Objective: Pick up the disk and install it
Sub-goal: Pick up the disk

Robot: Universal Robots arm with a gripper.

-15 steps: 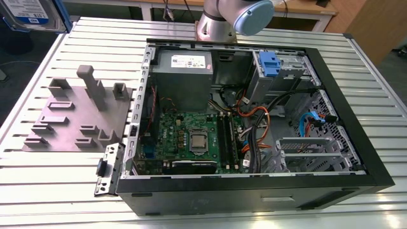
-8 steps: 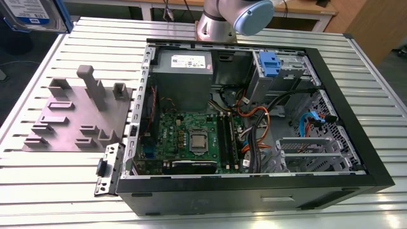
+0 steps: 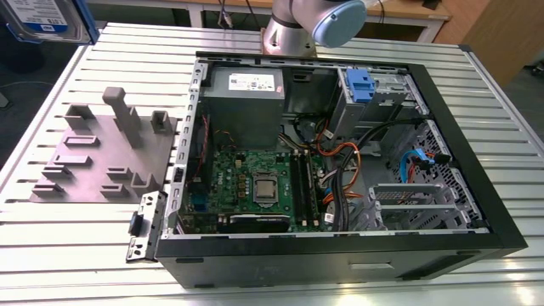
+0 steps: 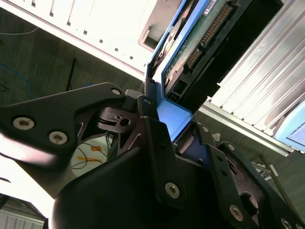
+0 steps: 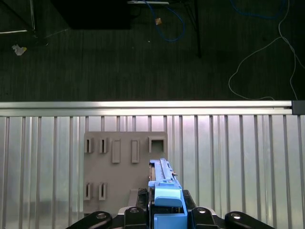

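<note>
- Far on the exterior view's left, up high: the disk (image 3: 44, 19), label side showing. It's held in the air on the plate side of the table (image 3: 85, 255), well apart from the case.
- Gripper (image 5: 167, 213) is clenched on it. In the second wrist view the fingers (image 4: 155, 138) pinch the blue carrier's end, w/ the drive sticking out beyond and its bare circuit board toward the cam.
- Handling, my guess: stiff metal, fairly heavy for its size, so there's lever load on that end grip. Carrier plastic looks smooth and could slip or flex. Board + connector pins are fragile, so hold by the carrier rails, not the board side.
- Below it in the first wrist view: grey fixture plate (image 5: 119, 167) w/ upright slots. I see nothing in them.
- Mid: open PC case (image 3: 340, 255) lying on its side. Inside are the grey power supply (image 3: 242, 105), motherboard (image 3: 255, 185), and orange + black cables (image 3: 340, 153).
- Exterior view's right, inside the case: fixed blue caddy (image 3: 361, 86) in the upper bay, no label. Metal drive cage (image 3: 408, 204) sits lower down and looks vacant.
</note>
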